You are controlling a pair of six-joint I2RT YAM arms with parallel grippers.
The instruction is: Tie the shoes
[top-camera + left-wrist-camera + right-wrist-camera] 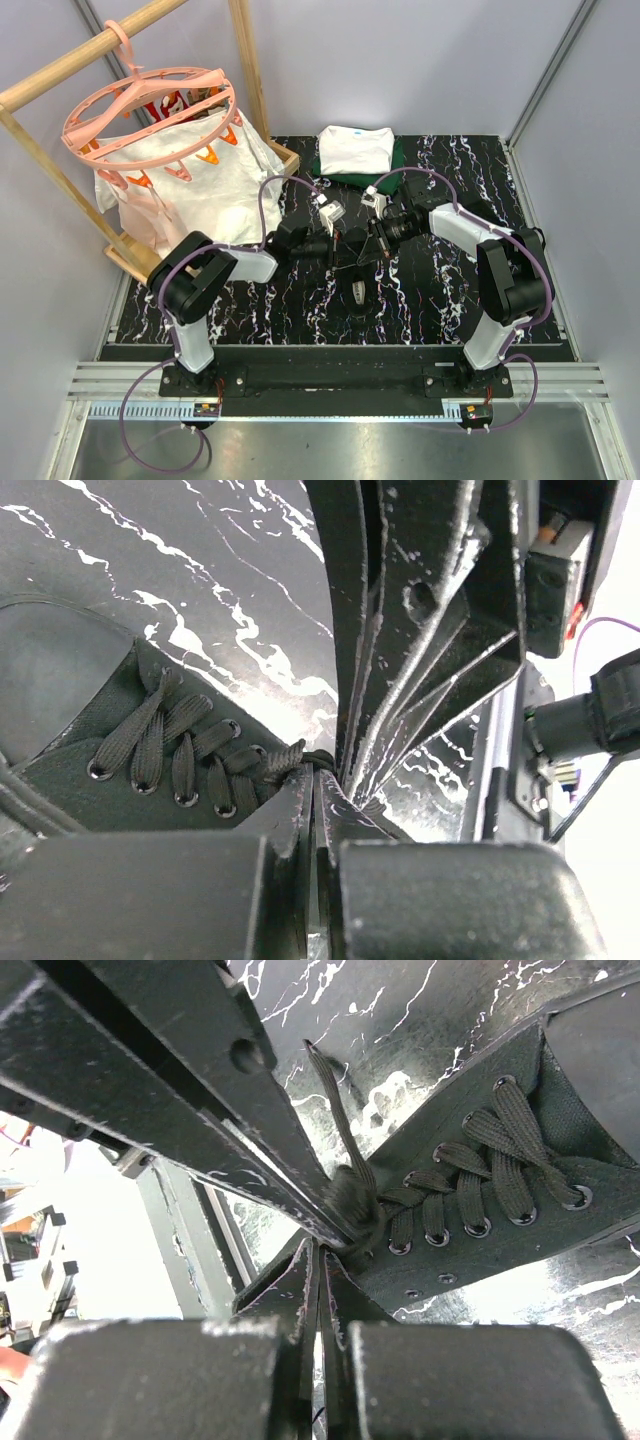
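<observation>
A small black lace-up shoe (358, 290) lies in the middle of the black marbled mat, between the two arms. Both grippers meet tip to tip just above it. My left gripper (318, 772) is shut, with a bunched black lace (300, 756) running straight into its tips. Its long fingers (200, 1080) end at the same bunch (355, 1205) in the right wrist view. My right gripper (320, 1248) is shut too, its tips against that bunch; no lace shows between them. A loose lace end (330, 1100) trails away over the mat. The laced eyelets (480, 1190) face both wrist cameras.
Folded white and dark green clothes (355, 150) lie at the back of the mat (440, 300). At the left stands a wooden rack (60, 70) with a pink round hanger (150, 110) and a white cloth (190, 180). Grey walls close in both sides.
</observation>
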